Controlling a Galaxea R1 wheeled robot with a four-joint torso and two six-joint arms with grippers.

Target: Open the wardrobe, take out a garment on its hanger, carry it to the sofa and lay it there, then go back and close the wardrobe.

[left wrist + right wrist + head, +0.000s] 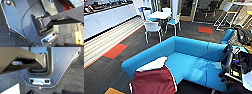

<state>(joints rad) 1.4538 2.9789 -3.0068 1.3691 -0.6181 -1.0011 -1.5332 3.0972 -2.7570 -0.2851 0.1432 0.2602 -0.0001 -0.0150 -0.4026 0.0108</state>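
The bright blue sofa (pixel 189 62) lies right ahead of me in the head view, its curved low back towards the room. The maroon garment (pixel 154 81) with white trim sits at the sofa's near left end, low in the view. Its white sleeve (pixel 152 64) rests on top of the sofa's arm. I cannot tell from here what holds the garment up. Both wrist views look down past my own dark plate and bar at grey carpet (pixel 75 78).
White table (pixel 159 15) and white chairs (pixel 152 27) stand beyond the sofa. A long white counter (pixel 106 17) runs along the left wall. Orange carpet patches (pixel 115 50) mark the dark floor. Dark equipment with cables (pixel 231 62) crowds the sofa's right end.
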